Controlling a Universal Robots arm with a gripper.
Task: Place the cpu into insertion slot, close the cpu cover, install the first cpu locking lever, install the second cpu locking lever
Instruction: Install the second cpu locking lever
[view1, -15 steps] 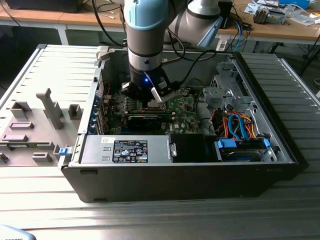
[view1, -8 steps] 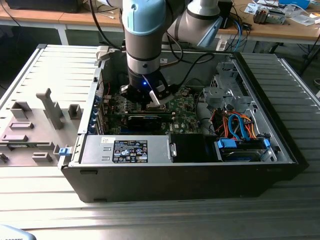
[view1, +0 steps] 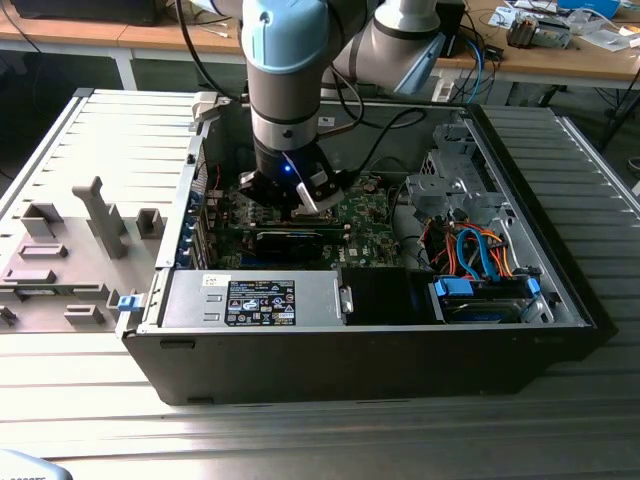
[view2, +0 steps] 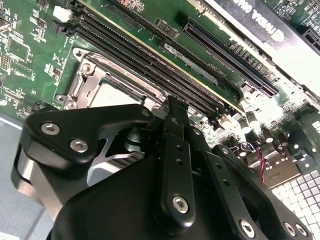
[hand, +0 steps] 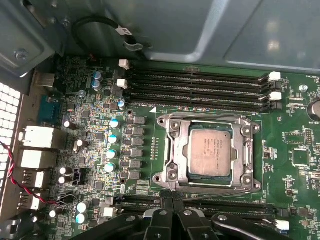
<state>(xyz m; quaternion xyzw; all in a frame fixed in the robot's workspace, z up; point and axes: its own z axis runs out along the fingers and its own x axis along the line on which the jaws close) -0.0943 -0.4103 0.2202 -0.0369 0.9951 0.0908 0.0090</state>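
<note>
With the cpu (hand: 210, 151) seated in the insertion slot (hand: 176, 159) under the cpu cover (hand: 207, 122), the gripper (hand: 172, 207), jaws closed and empty, hovers beside the socket; press levers squarely.

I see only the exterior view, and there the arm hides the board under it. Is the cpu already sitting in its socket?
Observer: Yes. In the first wrist view the cpu lies flat in the insertion slot, silvery face up.
Operator: And the metal cover plate, is it up or down?
Observer: Down. The cpu cover lies flat around the chip, and the chip's top shows through its window.
Operator: Where exactly is the gripper?
Observer: The gripper has its fingertips together with nothing between them. They are at the black memory slots right beside the socket, not over the chip. I cannot tell whether they touch the board.
</note>
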